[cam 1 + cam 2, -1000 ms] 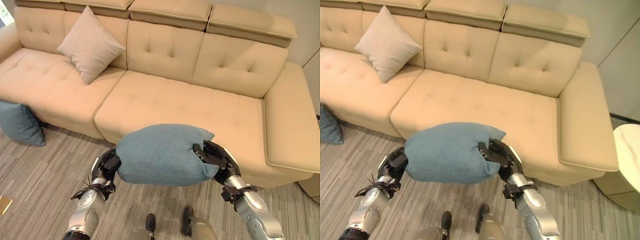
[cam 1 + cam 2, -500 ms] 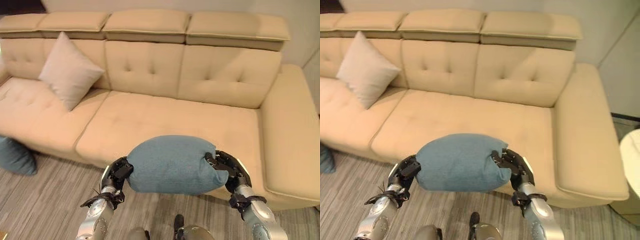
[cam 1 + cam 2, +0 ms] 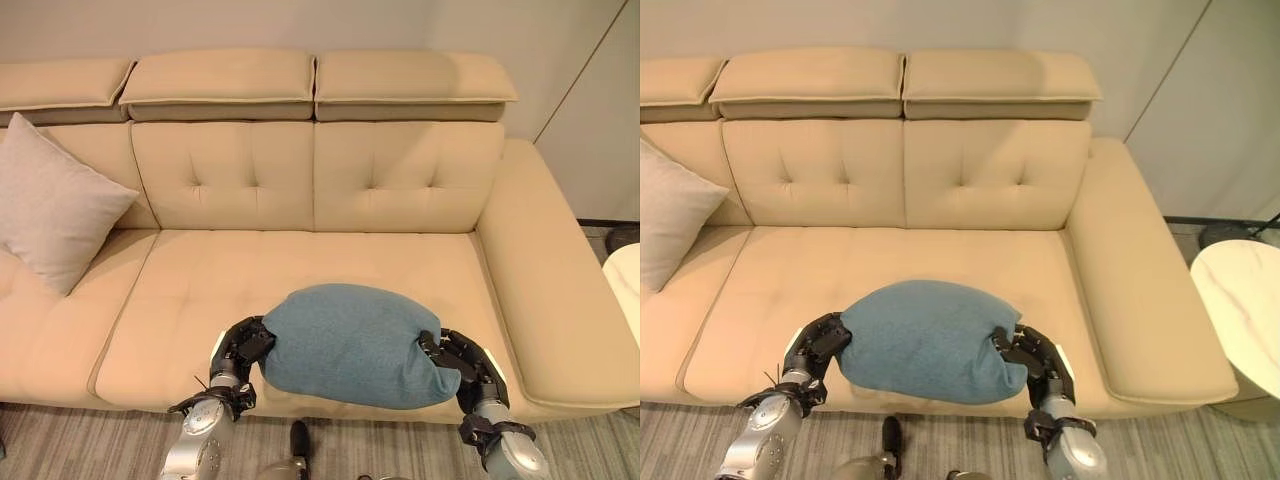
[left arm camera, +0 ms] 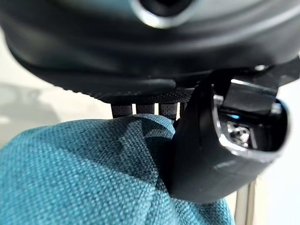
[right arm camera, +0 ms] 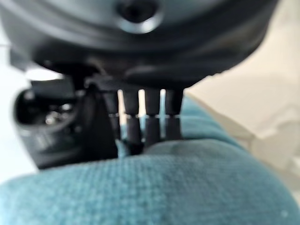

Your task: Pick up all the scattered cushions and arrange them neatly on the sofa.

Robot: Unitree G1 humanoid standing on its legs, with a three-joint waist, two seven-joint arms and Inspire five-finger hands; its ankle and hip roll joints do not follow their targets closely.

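Observation:
A teal cushion [image 3: 350,342] hangs over the front edge of the beige sofa's [image 3: 300,270] right seat, held between both hands. My left hand [image 3: 240,350] grips its left end, thumb and fingers pinching the fabric [image 4: 93,178]. My right hand [image 3: 462,362] is curled round the right end of the teal cushion [image 5: 164,187]. A light beige cushion [image 3: 50,215] leans against the backrest at the sofa's left.
The sofa's wide right armrest [image 3: 550,280] runs beside the held cushion. A round white side table [image 3: 1245,310] stands right of the sofa. Grey striped carpet [image 3: 940,440] lies in front.
The camera has swung right and closer to the sofa. The teal cushion, still held by both hands, has come forward over the seat's front edge. The blue floor cushion at left has left the view.

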